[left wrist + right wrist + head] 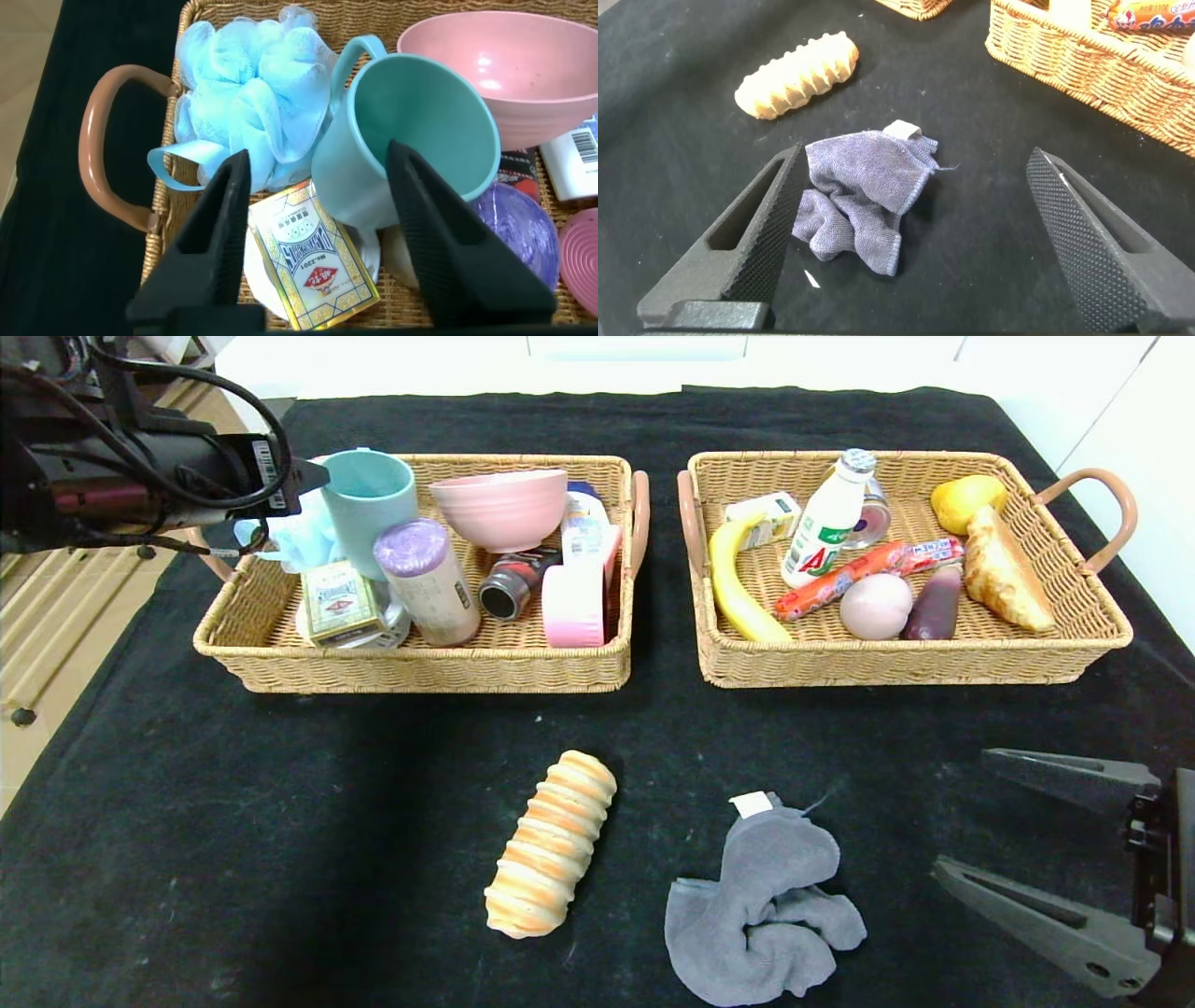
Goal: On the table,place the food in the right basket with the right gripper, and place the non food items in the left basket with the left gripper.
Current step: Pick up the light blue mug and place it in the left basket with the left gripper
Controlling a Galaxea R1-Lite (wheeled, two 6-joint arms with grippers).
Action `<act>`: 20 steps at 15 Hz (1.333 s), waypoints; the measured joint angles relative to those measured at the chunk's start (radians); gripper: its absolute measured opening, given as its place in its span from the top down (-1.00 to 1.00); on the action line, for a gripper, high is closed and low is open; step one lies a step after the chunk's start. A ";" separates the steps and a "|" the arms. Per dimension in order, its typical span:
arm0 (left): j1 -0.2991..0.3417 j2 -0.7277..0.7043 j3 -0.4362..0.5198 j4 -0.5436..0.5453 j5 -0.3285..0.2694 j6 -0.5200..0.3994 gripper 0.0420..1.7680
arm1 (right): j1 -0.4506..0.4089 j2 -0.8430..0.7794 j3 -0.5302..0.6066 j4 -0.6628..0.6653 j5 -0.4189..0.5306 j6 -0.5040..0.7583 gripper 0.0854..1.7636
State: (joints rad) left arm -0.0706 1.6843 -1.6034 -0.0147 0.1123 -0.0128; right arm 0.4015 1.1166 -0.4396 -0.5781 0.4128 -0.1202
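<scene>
A striped bread roll (551,845) lies on the black table in front of the baskets; it also shows in the right wrist view (797,75). A crumpled grey cloth (761,910) lies to its right (864,196). My right gripper (962,812) is open and empty, low over the table just right of the cloth (915,154). My left gripper (303,485) is open and empty above the left end of the left basket (420,667). In the left wrist view it (318,187) hovers over a card box (313,257) and a teal mug (411,131).
The left basket also holds a blue bath puff (243,84), a pink bowl (499,504), a purple-lidded canister (425,579) and a pink tape roll (571,607). The right basket (896,663) holds a banana (738,588), a bottle (826,532), a sausage (864,569), bread and other food.
</scene>
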 joint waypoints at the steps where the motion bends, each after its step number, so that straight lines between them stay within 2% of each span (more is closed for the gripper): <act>1: 0.000 -0.010 0.011 0.005 0.000 0.000 -0.31 | 0.000 0.000 0.000 0.000 0.000 0.000 -0.94; 5: 0.000 -0.075 0.088 0.011 -0.002 0.002 -0.56 | 0.000 0.000 0.002 0.005 0.000 0.000 -0.94; 9: -0.003 -0.162 0.184 0.015 -0.011 0.002 -0.71 | 0.001 0.000 0.004 0.005 0.000 -0.001 -0.94; 11: -0.027 -0.207 0.235 0.015 -0.012 0.002 -0.76 | 0.002 0.000 0.006 0.005 0.000 -0.001 -0.94; 14: -0.109 -0.283 0.341 0.015 -0.010 0.002 -0.82 | 0.002 0.000 0.004 0.005 0.000 -0.001 -0.94; 20: -0.355 -0.389 0.496 0.036 0.004 0.002 -0.88 | 0.002 -0.004 0.004 0.005 0.001 -0.001 -0.94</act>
State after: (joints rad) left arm -0.4255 1.2951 -1.1074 0.0211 0.1164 -0.0111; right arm 0.4034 1.1121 -0.4357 -0.5734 0.4136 -0.1217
